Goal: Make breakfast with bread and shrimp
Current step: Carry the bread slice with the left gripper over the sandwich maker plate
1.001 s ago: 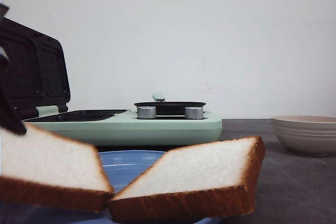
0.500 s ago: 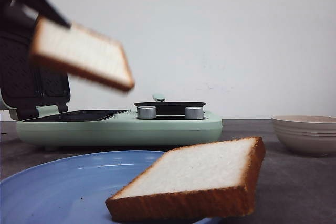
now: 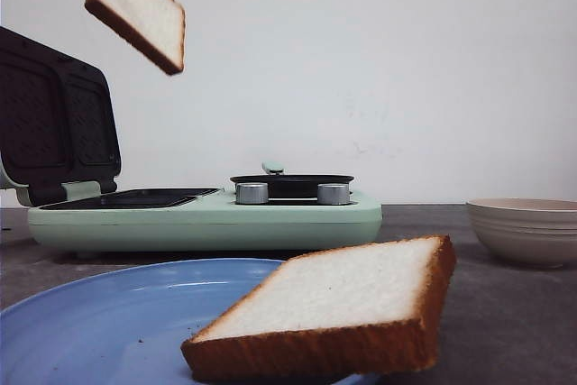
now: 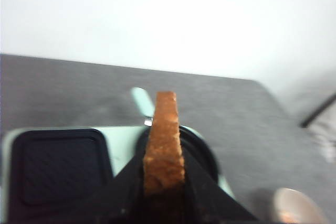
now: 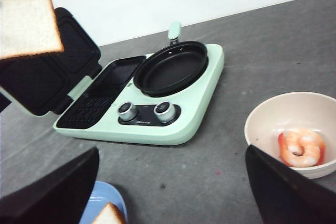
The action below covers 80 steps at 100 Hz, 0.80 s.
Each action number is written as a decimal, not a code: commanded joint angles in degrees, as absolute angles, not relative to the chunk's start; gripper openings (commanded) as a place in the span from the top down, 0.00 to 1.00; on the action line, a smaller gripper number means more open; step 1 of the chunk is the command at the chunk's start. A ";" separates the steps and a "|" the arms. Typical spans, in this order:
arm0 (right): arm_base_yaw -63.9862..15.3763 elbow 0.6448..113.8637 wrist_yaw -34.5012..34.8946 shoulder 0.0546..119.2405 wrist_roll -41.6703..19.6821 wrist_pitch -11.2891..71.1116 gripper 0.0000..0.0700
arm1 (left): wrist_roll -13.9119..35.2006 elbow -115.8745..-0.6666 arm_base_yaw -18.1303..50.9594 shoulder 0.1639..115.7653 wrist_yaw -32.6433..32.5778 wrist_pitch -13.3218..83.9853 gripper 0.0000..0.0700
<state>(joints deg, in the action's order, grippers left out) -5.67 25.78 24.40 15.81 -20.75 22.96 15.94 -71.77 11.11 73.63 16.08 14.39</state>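
Note:
My left gripper (image 4: 164,192) is shut on one bread slice (image 3: 137,11), seen crust-edge on in its wrist view (image 4: 164,150), and holds it high in the air above the open sandwich maker (image 3: 203,209). The same slice shows in the right wrist view (image 5: 29,23) in front of the raised lid. The second bread slice (image 3: 338,308) lies on the blue plate (image 3: 117,313); its corner shows in the right wrist view (image 5: 109,215). A shrimp (image 5: 301,148) lies in the beige bowl (image 5: 262,124). My right gripper (image 5: 170,192) is open and empty, above the table between plate and bowl.
The mint-green appliance (image 5: 157,93) has an open dark sandwich plate (image 5: 102,90), a raised lid (image 5: 47,77), a round black pan (image 5: 170,67) and two metal knobs (image 5: 147,110). The bowl also shows at the right in the front view (image 3: 527,230). The table top (image 5: 220,177) is dark grey.
My left gripper has lifted its bread slice from the blue plate up and away from the front camera, to high above the sandwich maker. The other slice has not moved.

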 commanded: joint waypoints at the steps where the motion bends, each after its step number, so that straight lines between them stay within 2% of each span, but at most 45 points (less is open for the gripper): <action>1: -5.87 26.61 23.90 15.99 -19.38 22.57 0.20 | 10.98 -74.98 11.92 76.53 12.47 13.78 1.00; 17: -5.87 26.59 23.86 16.01 -17.85 22.83 0.20 | 2.79 -79.94 14.87 83.13 4.67 13.80 1.00; 39: -5.87 26.59 23.53 16.01 -17.10 22.85 0.20 | -13.13 -84.79 19.81 92.01 -6.94 13.50 1.00; 63: -5.89 26.59 23.18 16.01 -15.51 24.01 0.20 | -26.09 -85.03 22.98 98.56 -18.20 7.81 1.00; 80: -5.89 26.59 20.91 16.01 -14.09 25.82 0.20 | -35.42 -85.03 24.16 101.01 -19.11 3.66 1.00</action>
